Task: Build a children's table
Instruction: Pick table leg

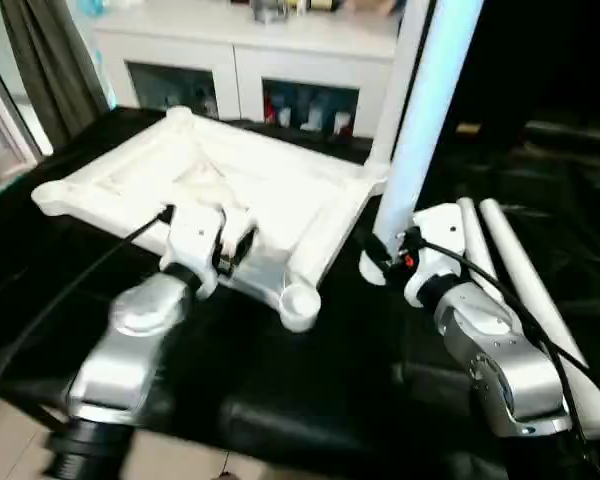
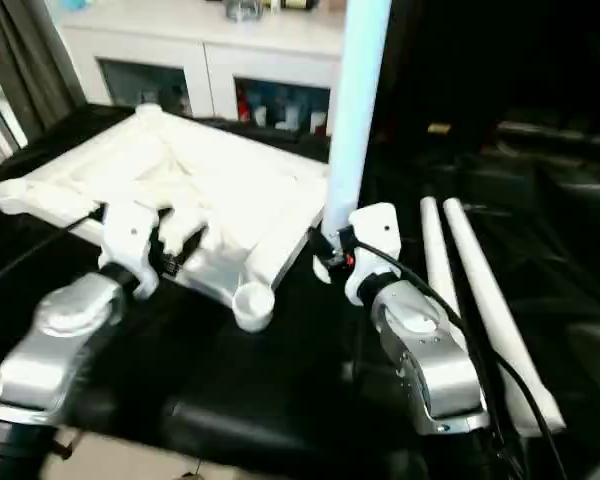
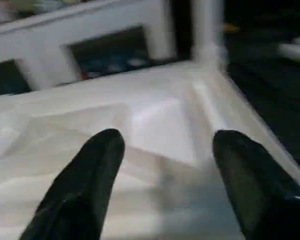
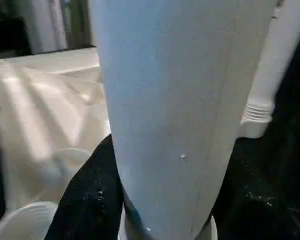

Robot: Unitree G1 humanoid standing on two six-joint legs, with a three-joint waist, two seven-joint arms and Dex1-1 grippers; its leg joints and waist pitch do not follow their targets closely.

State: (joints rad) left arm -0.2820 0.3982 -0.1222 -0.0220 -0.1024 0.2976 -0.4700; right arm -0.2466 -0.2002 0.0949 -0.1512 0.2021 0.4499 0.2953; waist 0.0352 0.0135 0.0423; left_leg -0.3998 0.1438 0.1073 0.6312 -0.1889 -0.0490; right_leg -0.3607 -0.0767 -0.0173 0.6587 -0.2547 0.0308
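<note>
Right gripper (image 1: 388,250) fingers grip upright leg (image 1: 425,120) low; smooth, light, top-heavy tube; left gripper (image 3: 165,165) fingers open over stiff tabletop (image 1: 230,180).

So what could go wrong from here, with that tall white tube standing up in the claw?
The right claw grips the upright leg only near its foot, so it could tip. That foot stands beside the tabletop, not over the empty corner socket, so it might miss. The left claw is open over the top, which could slide if pushed.
</note>
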